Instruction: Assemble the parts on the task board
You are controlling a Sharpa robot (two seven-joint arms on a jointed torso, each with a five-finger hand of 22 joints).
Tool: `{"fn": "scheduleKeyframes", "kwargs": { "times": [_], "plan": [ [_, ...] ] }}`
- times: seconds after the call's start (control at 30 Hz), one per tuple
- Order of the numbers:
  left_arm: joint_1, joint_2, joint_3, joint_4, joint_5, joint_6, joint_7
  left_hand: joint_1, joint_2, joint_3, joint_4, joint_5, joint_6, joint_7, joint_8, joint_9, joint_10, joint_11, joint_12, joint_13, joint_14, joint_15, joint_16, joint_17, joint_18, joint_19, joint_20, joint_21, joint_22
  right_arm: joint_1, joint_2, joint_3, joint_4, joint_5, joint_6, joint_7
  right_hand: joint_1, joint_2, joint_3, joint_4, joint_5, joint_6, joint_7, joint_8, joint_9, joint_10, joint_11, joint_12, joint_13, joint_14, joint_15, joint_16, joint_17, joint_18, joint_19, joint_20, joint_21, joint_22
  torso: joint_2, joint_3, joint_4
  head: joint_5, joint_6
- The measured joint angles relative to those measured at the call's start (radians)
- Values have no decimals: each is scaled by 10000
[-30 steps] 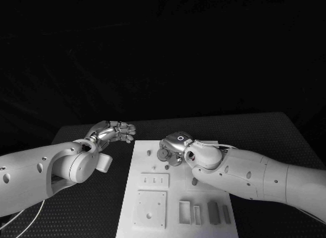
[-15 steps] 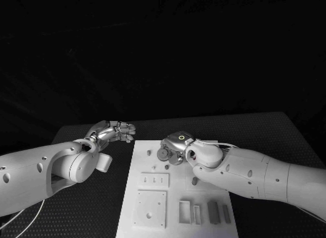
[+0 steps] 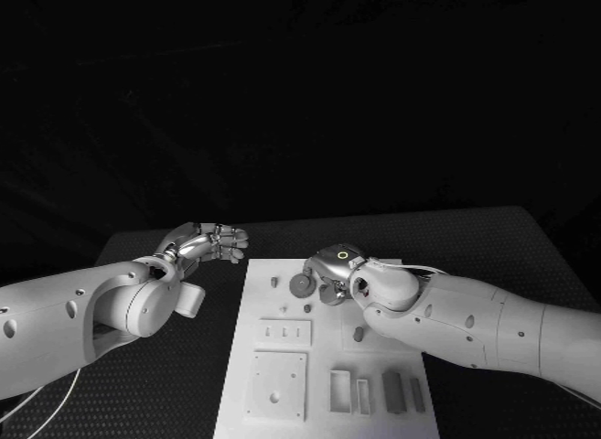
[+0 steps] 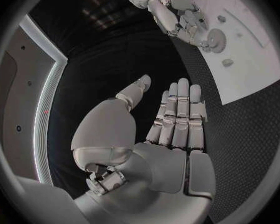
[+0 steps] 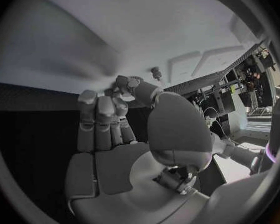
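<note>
White plastic makes up the task board (image 3: pixel 324 361) lying on the dark worktop (image 3: pixel 511 240). Near its far end a small round part (image 3: pixel 303 285) lies under the right hand (image 3: pixel 332 272), whose fingers touch it; whether they grasp it, I cannot tell. It looks light, stiff and smooth, best pinched by the rim. Left hand (image 3: pixel 205 242) hovers beside the board, relaxed, holding nothing.

Two glossy white, dark-screwed arms, silver segmented robot hands, thin white cable (image 3: pixel 413 269) at the right wrist
</note>
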Motion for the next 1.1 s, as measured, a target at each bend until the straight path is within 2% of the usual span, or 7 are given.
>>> {"fn": "scheduleKeyframes", "kwargs": {
  "times": [0.17, 0.37, 0.53, 0.67, 0.77, 0.9, 1.1],
  "plan": [
    [0, -9, 0, 11, 0, 0, -1, -38, -38, 0, 0, 0, 0, 0, 0, 0, 0, 0, 0, 0, 0, 0, 0, 0, 42, 0, 1, 0, 7, 1, -126, 0, 95, 42, -196, -15, 0, 0, 10, -10, 48, 0, 0, -8, -10, -1, -1, 0, -1, 0, 0, -39, -1, 0, 0, 1, 0, -1, 1, -1, -3, -16, 22],
    [0, -35, 1, 14, -1, 0, -2, -38, -38, 0, 0, 0, 0, 0, 0, 0, -21, 21, 0, 0, 0, 0, 0, -1, 42, 1, 1, 0, 7, -4, -318, 18, 259, 330, -1138, 117, -2, -2, 143, 32, 111, 65, -65, 51, -8, -1, 0, 1, -1, 0, 0, -40, -2, 0, 0, 2, 0, -33, 1, -1, 0, -48, 40],
    [0, -55, 1, 12, -1, 0, -3, -38, -38, 0, 0, 0, 0, 0, 0, 0, -37, 36, 0, 0, 0, 0, 0, -1, 32, 0, 1, 0, 6, 12, -658, 165, 449, 989, -2237, 499, -56, -143, 250, 120, -216, 103, -103, 51, -19, -1, -1, 0, -7, 0, 0, -91, -3, 1, 10, -6, 0, -82, 1, -1, -3, -79, 80],
    [0, -74, 3, -3, -2, 0, -3, -38, -38, 0, 0, 0, 0, 0, 0, 0, -37, 36, 0, 0, 0, 0, 0, 8, 25, 1, 1, 0, 6, 104, -1127, 344, 791, 1551, -2658, 780, -172, -332, 273, 290, -562, 104, -104, 117, -32, -1, -1, 2, -28, 1, -1, -98, 2, 0, 114, -36, -3, -116, 1, -1, -9, -105, 106],
    [0, -87, 2, -21, -2, 0, 3, -38, -38, 27, -27, 0, 0, 0, 0, 0, -37, 35, 0, 0, 0, 0, 0, 8, 22, 1, 1, 0, 6, 243, -1652, 462, 1142, 2000, -2695, 960, -347, -507, 121, 534, -1176, 121, -121, 132, -43, -1, -1, 2, -28, 1, -1, -99, 20, 0, 117, -37, -3, -132, 0, -2, -16, -159, 134],
    [1, -148, 2, -51, -2, 0, 38, -38, -37, 27, -27, 0, 0, 0, 0, 0, -36, 35, 0, 0, 0, 0, -39, 7, 18, 1, 1, 0, 5, 435, -2478, 498, 1637, 2696, -2512, 1242, -541, -701, -276, 754, -1549, 163, -163, 166, -42, -1, -1, 2, -28, 1, -1, -98, 57, 0, 140, -53, -3, -143, -1, -2, -37, -244, 183],
    [0, -158, 2, -201, -2, 2, 85, -37, -37, 27, -27, 0, 0, 0, 0, 0, -36, 35, 0, 0, 0, 0, -39, 18, 14, 1, 1, 0, 4, 533, -3536, 609, 2052, 3970, -1677, 1913, -725, -541, -1122, 727, -1746, 176, -176, 166, -67, -1, -1, 2, -11, -19, 19, -98, 104, 0, 147, -79, -3, -142, -12, 9, -128, -305, 221]
  ]
}}
